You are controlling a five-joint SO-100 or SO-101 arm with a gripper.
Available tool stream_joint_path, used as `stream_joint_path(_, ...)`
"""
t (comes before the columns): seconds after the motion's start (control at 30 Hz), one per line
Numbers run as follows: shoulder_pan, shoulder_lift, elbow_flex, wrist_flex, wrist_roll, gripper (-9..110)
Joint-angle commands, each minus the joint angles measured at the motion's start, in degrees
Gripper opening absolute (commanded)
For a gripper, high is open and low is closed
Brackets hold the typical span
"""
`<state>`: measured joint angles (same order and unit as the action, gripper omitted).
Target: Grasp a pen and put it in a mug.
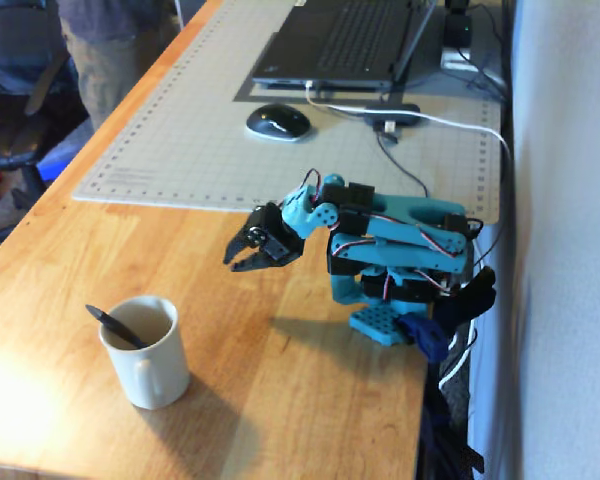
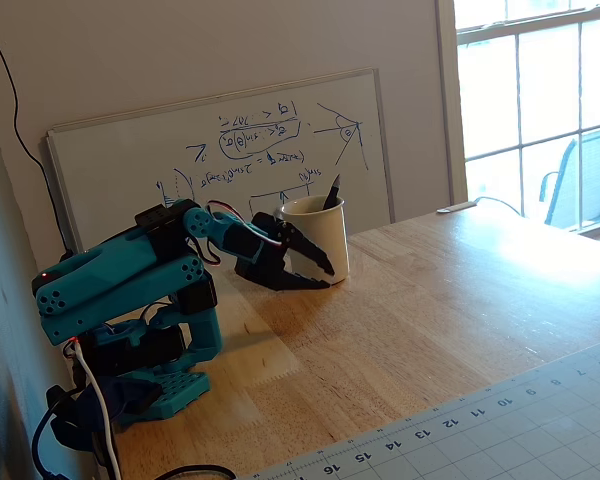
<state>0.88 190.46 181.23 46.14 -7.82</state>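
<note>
The white mug (image 1: 152, 368) stands on the wooden table near its front left, handle toward the camera. The dark pen (image 1: 114, 325) leans inside it, its top end sticking out over the rim. In the other fixed view the mug (image 2: 322, 238) stands before a whiteboard with the pen's tip (image 2: 332, 191) showing above the rim. My gripper (image 1: 234, 262) is empty and apart from the mug, held low over the table with the arm folded back toward its base. Its jaws look closed, tips meeting beside the mug (image 2: 326, 280).
A grey cutting mat (image 1: 200, 150) covers the far table, with a black mouse (image 1: 277, 122) and a laptop (image 1: 350, 40) on it. A white cable (image 1: 430, 120) runs toward the arm's base (image 1: 380, 322) at the table's right edge. A whiteboard (image 2: 230, 150) leans on the wall.
</note>
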Motion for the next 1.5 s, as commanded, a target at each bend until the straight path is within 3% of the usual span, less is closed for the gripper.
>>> stream_joint_path(0.0, -0.4, 1.5, -1.6, 4.2, 4.0, 4)
stream_joint_path(0.37, -0.4, 1.5, -1.6, 14.9, 5.8, 4)
stream_joint_path(0.67, 0.4, 1.5, -1.6, 15.8, 6.4, 4)
stream_joint_path(0.93, -0.4, 1.4, -1.6, 15.9, 16.2, 4)
stream_joint_path(1.47, -0.3, 1.3, -1.6, 15.9, 16.3, 4)
